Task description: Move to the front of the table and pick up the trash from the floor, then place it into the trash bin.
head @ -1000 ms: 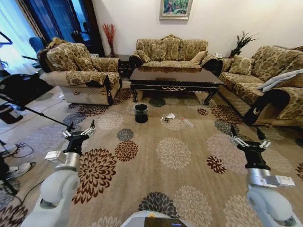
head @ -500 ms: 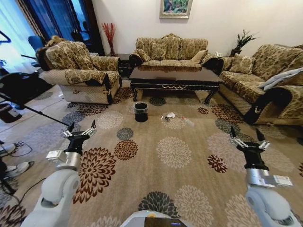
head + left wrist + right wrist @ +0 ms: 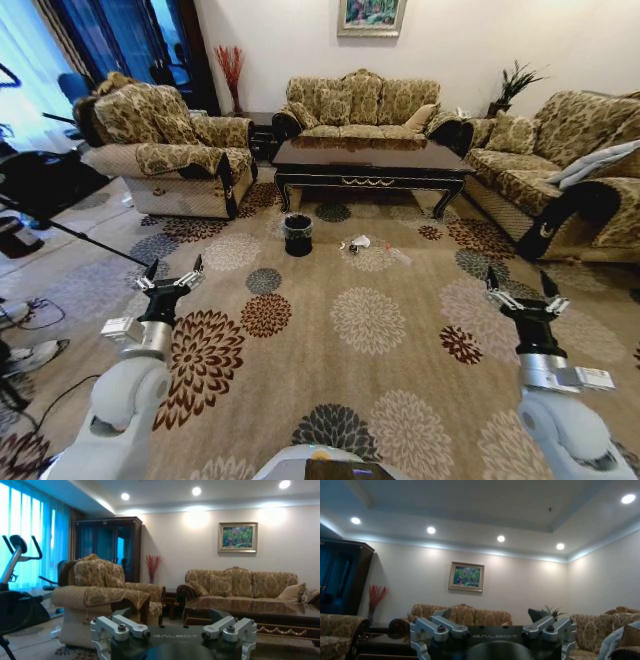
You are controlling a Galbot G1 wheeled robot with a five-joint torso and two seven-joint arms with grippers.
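Head view: trash [image 3: 357, 243] on floor [image 3: 400, 350] beside trash bin [image 3: 297, 236]. Left claw [image 3: 169, 281], right claw [image 3: 525, 299] wide open, empty. Crumpled paper likely light, soft; pinch its bulk.

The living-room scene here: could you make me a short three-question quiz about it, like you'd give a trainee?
1. True or false: the trash bin stands on the floor in front of the table.
2. Which lies nearest the bin? A) crumpled white paper B) the slim bottle C) the right gripper
3. Fill in: both the left gripper and the right gripper hang above the carpet with fingers ____ and nothing between them.

Key:
1. True; it sits near the table's left front leg.
2. A; the paper lies just beside the bin, the bottle farther along.
3. Open.
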